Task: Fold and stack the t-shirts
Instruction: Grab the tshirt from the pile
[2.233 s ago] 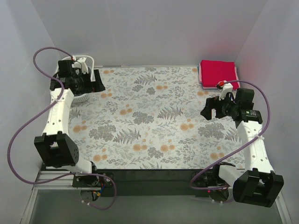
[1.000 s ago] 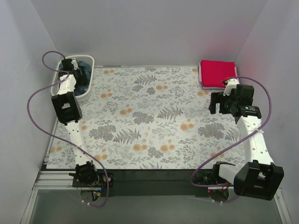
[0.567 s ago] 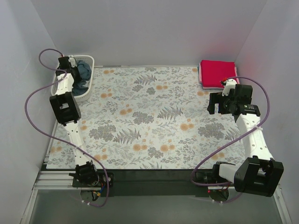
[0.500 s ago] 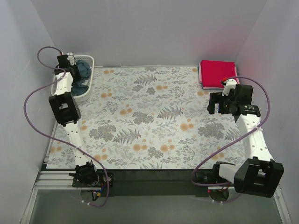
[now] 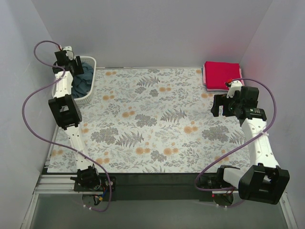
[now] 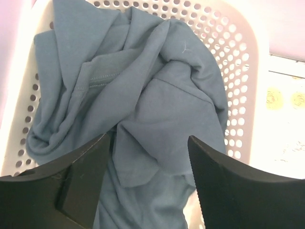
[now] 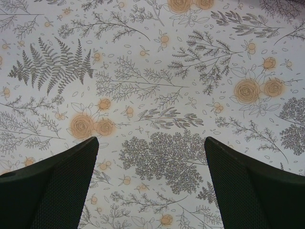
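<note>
Hanging over the far left corner, the left gripper (image 6: 148, 138) has its fingers (image 6: 81, 183) spread wide, with nothing pinched between them and the blue shirt (image 6: 157, 90) just below; whether the tips touch the cloth cannot be told. That shirt lies crumpled in the basket (image 6: 238, 67), bunched in loose folds with a stitched hem showing toward the upper left of the wrist view. It covers most of the basket's floor, and the perforated white walls show around it on the far and right sides. Seen from above, the basket sits at the far left corner of the floral cloth (image 5: 152, 119), and the left arm (image 5: 64, 112) is stretched out long to reach over it. The right gripper (image 7: 150, 139) is likewise parted, its two dark fingers well apart and holding nothing, poised above a bare patch of the floral cloth on the right side. Beyond it, in the far right corner, the red shirt (image 5: 222, 75) lies folded into a neat rectangle on top of the pink shirt (image 5: 204, 75) — only a thin pale edge of the pink one shows along the red one's left, near and right sides. The right gripper is near this stack, on its near side, not over it. The blue shirt is well apart from the other two — across the full width of the cloth.
</note>
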Controlling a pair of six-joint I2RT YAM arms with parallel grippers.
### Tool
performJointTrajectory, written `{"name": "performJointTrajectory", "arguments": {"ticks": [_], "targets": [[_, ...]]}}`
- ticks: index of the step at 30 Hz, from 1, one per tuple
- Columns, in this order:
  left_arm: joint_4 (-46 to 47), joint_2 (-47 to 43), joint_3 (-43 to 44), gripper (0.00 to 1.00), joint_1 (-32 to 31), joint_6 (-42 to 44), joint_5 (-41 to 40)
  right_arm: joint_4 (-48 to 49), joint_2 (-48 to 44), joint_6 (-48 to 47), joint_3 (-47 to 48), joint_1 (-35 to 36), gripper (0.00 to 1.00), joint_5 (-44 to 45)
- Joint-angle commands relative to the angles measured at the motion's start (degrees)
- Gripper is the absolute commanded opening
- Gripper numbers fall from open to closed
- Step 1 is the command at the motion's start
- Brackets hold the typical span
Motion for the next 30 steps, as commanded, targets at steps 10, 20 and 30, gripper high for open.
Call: {"name": "performJointTrajectory", "arguments": {"ticks": [10,20,30], "targets": [[2.83,6.04,3.60,0.61,0.25,-1.64,-1.40,1.85,2.79,-0.41,0.74,-0.11,0.98,-0.62],[4.50,0.00,4.48,0.00,0.25,-4.19,0.88,1.76,2.35,-0.41,-0.22,-0.11,0.98,-1.40],[5.11,-13.46,5.45,0.00,0.25,-4.72,6.16,1.94,1.30,-0.32,-0.93,-0.11,0.98,-2.11]]}}
